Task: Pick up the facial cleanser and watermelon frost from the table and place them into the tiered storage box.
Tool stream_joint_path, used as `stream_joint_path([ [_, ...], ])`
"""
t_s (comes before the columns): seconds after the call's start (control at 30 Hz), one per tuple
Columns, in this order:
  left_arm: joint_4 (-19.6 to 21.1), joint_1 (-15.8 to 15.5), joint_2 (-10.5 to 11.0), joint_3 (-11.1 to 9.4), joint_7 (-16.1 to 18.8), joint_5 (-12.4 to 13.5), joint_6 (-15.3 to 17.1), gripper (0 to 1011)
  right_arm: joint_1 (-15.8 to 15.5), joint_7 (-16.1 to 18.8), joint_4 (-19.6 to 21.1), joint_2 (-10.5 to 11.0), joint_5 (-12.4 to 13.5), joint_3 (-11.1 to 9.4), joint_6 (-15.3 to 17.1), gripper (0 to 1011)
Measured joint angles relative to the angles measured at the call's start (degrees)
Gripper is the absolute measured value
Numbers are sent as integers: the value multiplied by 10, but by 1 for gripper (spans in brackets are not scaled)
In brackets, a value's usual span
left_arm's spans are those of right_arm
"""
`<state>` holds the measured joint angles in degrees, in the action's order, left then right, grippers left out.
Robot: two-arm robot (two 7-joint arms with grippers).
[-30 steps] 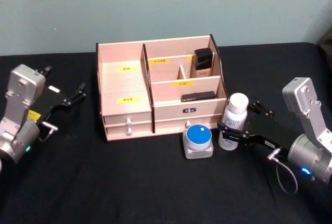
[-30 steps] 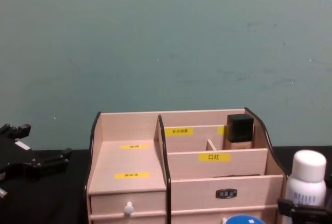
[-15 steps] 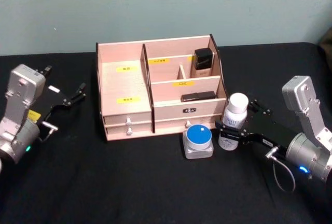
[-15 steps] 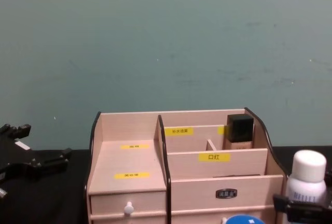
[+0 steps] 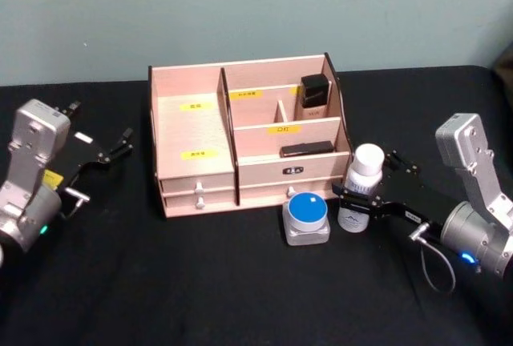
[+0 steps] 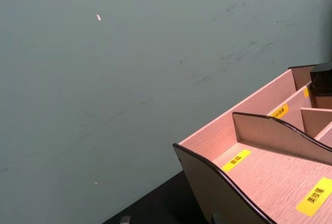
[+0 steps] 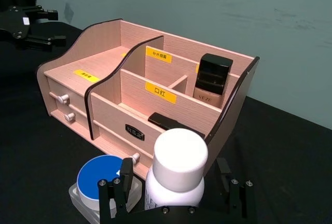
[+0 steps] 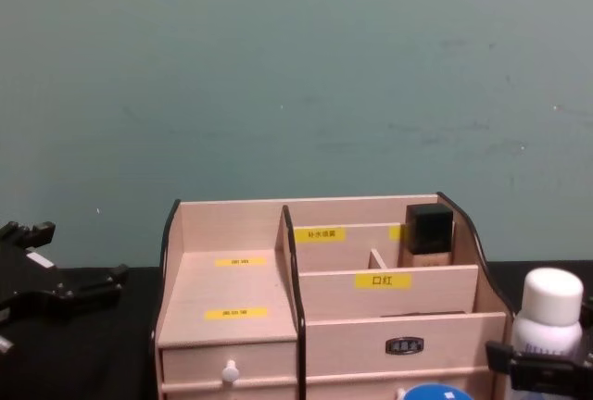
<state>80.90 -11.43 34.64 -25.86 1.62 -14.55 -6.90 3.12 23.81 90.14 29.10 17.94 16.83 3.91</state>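
In the chest view the bottom edge cuts the blue-lidded jar (image 8: 434, 392), leaving just the top of its lid, and the right gripper (image 8: 545, 369) covers the lower body of the white bottle (image 8: 552, 300). The same edge cuts off the lowest drawer of the tiered storage box (image 8: 352, 335). In the left wrist view the box runs past the edge. In the head view the writing on its yellow labels (image 5: 197, 154) and the print on the bottle are too small for us to read.
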Motion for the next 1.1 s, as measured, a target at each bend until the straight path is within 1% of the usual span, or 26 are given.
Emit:
stream_joint_path([
  [0.87, 0, 0, 0, 0, 0, 0, 0, 1010, -2, 0, 1, 1, 1, 0, -1, 1003],
  [0.9, 0, 0, 0, 0, 0, 0, 0, 1010, -2, 0, 1, 1, 1, 0, -1, 996],
  [0.93, 0, 0, 0, 0, 0, 0, 0, 1010, -2, 0, 1, 1, 1, 0, -1, 956],
  [1.03, 0, 0, 0, 0, 0, 0, 0, 1010, -2, 0, 1, 1, 1, 0, -1, 915],
  [1.07, 0, 0, 0, 0, 0, 0, 0, 1010, -2, 0, 1, 1, 1, 0, -1, 869],
  [1.1, 0, 0, 0, 0, 0, 0, 0, 1010, -2, 0, 1, 1, 1, 0, -1, 861],
])
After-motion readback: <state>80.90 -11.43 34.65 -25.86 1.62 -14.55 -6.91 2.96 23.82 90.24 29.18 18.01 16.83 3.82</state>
